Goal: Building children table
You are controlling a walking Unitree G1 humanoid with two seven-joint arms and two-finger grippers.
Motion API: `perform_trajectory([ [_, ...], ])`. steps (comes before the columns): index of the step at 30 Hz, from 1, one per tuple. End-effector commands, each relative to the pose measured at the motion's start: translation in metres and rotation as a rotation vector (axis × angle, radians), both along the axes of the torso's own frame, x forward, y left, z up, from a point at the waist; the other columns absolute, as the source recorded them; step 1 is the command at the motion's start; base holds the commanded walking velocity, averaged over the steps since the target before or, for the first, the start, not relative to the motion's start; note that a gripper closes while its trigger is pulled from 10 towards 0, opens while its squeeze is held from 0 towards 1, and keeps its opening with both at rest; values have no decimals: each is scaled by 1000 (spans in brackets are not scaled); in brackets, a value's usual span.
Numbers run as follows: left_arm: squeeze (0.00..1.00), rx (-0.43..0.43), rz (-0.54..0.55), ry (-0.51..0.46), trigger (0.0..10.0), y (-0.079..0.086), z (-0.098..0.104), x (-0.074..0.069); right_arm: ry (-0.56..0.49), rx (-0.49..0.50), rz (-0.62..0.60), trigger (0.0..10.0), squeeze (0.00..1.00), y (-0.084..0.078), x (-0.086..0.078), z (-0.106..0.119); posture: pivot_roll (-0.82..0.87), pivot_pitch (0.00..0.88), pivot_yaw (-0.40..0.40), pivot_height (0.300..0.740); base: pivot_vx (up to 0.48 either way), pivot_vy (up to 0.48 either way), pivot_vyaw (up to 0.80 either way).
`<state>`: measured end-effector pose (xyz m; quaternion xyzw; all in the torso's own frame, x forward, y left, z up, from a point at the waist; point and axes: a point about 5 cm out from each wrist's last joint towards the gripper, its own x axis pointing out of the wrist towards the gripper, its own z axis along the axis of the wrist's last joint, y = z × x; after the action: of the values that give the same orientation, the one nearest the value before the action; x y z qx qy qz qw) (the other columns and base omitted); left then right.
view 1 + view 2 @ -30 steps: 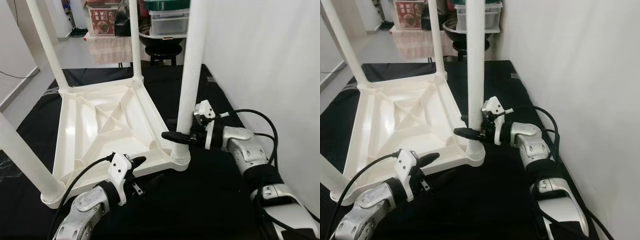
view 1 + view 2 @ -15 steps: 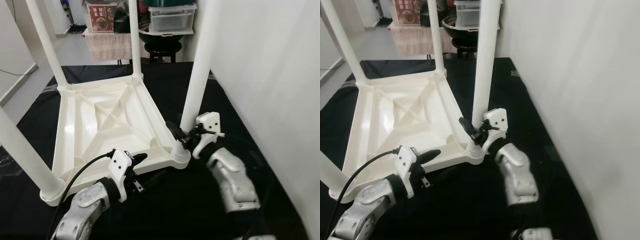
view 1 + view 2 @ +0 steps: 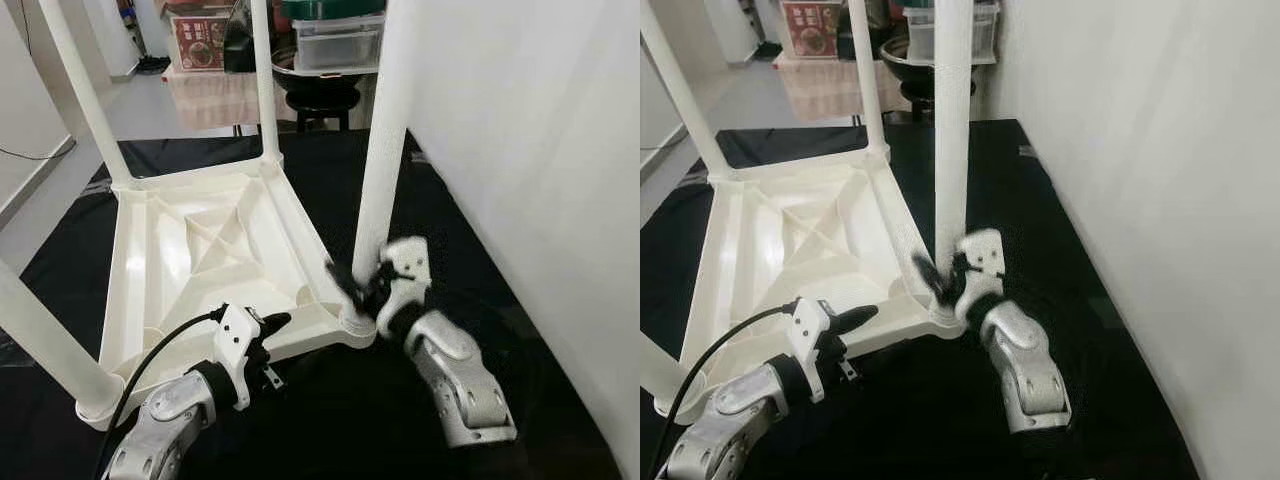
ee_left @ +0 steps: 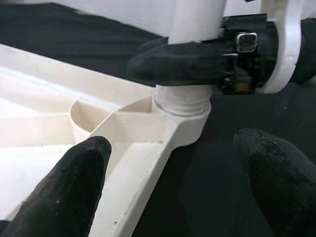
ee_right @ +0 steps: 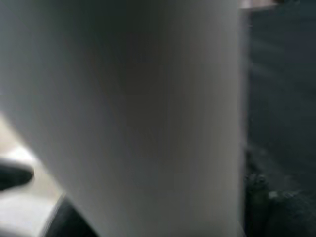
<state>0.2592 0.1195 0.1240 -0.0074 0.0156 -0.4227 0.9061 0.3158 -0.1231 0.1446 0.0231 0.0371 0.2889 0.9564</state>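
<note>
Now the right gripper [image 3: 358, 290] is clamped round the near leg [image 3: 380, 160] just above its socket on the upturned white table [image 3: 200, 260]. Left gripper [image 3: 268, 345], fingers spread, hovers beside that corner. Stiff, light, slick plastic: grip low.

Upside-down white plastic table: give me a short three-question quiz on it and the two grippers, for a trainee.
1. True or false: the white plastic table stands on its legs.
2. Where is the right gripper? A: at the base of the near white tubular leg. B: hanging away from the table. C: over the middle of the table's underside.
3. Fill in: the left gripper, at the table's near edge, has its fingers ___.

Key: 1 false, since the table lies upside down with its legs pointing up; 2 A; 3 open.
</note>
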Motion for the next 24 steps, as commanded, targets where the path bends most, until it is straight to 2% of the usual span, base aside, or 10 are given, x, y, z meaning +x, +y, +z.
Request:
perform_trajectory([
  [1,0,-2,-1,18,10000,1,-4,-1,-54,3,112,10000,1000,0,4,14,-114,82,8,740,0,0,0],
  [2,0,-2,-1,18,10000,1,-4,-1,-54,3,112,10000,1000,0,4,14,-114,82,8,740,0,0,0],
  [5,0,-6,-4,20,10000,0,-4,-1,-111,-38,344,10000,1000,-7,6,31,-113,83,6,740,0,0,0],
  [7,0,-6,-4,20,10000,0,-4,-1,-111,-38,344,10000,1000,-7,6,31,-113,83,6,740,0,0,0],
  [8,0,-7,-4,20,10000,-1,-4,-1,-132,-75,432,10000,1000,-13,7,36,-107,81,3,740,0,0,0],
  [9,0,-8,-2,19,10000,-1,-3,-1,-122,-115,482,10000,0,-24,14,39,-91,80,0,740,0,0,0],
  [13,0,-8,-1,18,10000,-2,-3,-2,-89,-188,530,10000,0,-41,27,44,-79,81,-4,740,0,0,0],
  [20,0,-7,-1,18,10000,-2,-3,-4,-65,-194,571,9725,0,-46,36,54,-70,90,-10,740,0,0,0],
  [21,0,-6,-5,20,10000,-3,-2,-7,-47,-172,609,0,0,-48,39,58,-63,97,-9,740,0,0,0],
  [24,0,-4,-8,21,10000,-3,-2,-8,-34,-158,641,0,0,-51,38,57,-63,99,-9,740,0,0,0],
])
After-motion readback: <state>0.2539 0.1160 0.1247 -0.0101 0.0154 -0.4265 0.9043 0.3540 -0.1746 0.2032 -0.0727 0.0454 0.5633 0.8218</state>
